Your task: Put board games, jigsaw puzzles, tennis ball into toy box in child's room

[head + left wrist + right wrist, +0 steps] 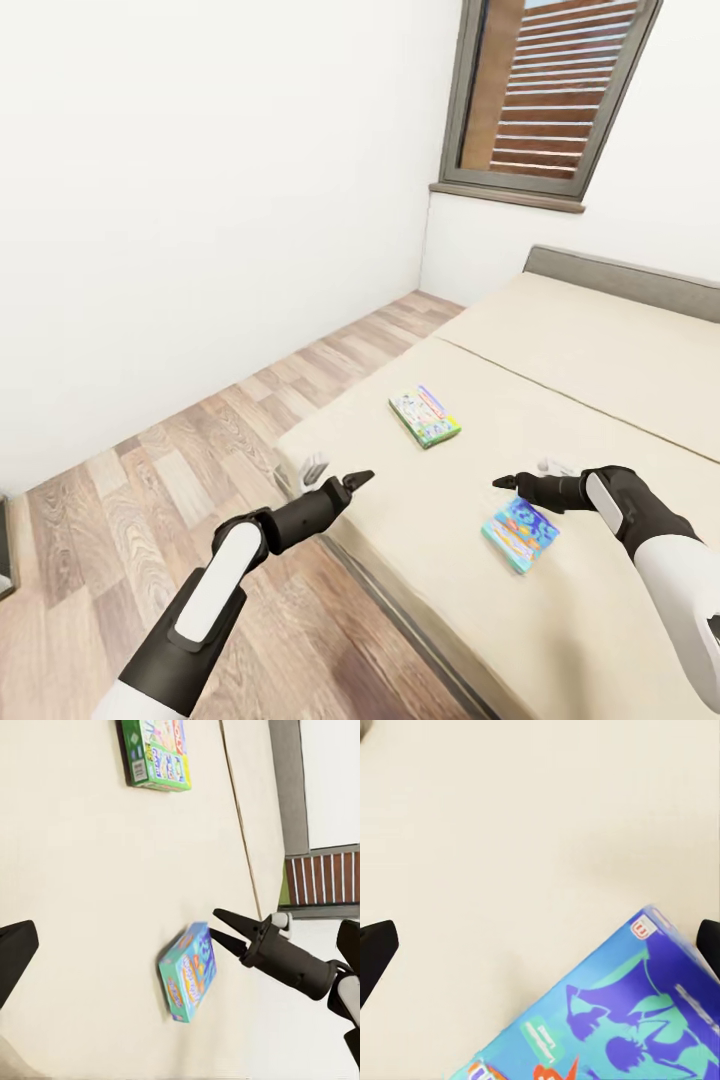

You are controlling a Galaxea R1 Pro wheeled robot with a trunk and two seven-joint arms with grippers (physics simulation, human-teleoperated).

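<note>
Two board games lie flat on the beige bed [590,370]. One is a green-edged box [425,416] near the middle of the mattress, also in the left wrist view [156,754]. The other is a teal and blue box [520,533] nearer the bed's front edge, seen too in both wrist views [189,971] [615,1020]. My right gripper [505,482] [219,925] hovers open just above the teal box's far end, its fingers [376,952] wide apart with nothing between them. Over the bed's near corner my left gripper [358,480] is open and empty. The table, toy box, puzzles and ball are out of view.
Wood-plank floor [190,450] runs between the bed and the white wall on the left. A low grey headboard [620,275] closes the bed's far end, under a slatted window [545,95]. The mattress around the two boxes is bare.
</note>
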